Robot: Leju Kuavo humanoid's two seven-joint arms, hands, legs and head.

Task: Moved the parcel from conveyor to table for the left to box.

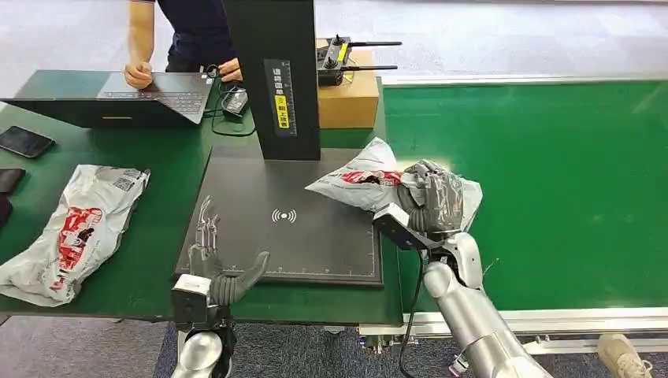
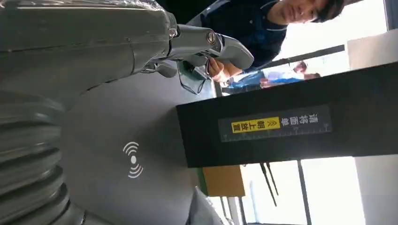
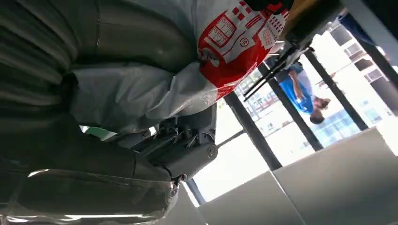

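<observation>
My right hand grips a grey plastic parcel with red print, holding it over the right edge of the black scan plate. Part of the parcel reaches out over the green conveyor belt. Up close in the right wrist view, the parcel is pressed between my fingers and palm. My left hand hovers at the plate's front left corner, fingers apart and holding nothing; the left wrist view shows its fingers above the plate.
A second grey parcel lies on the green table at the left. A black scanner post stands at the back of the plate, a cardboard box behind it. A person is at a laptop; a phone lies nearby.
</observation>
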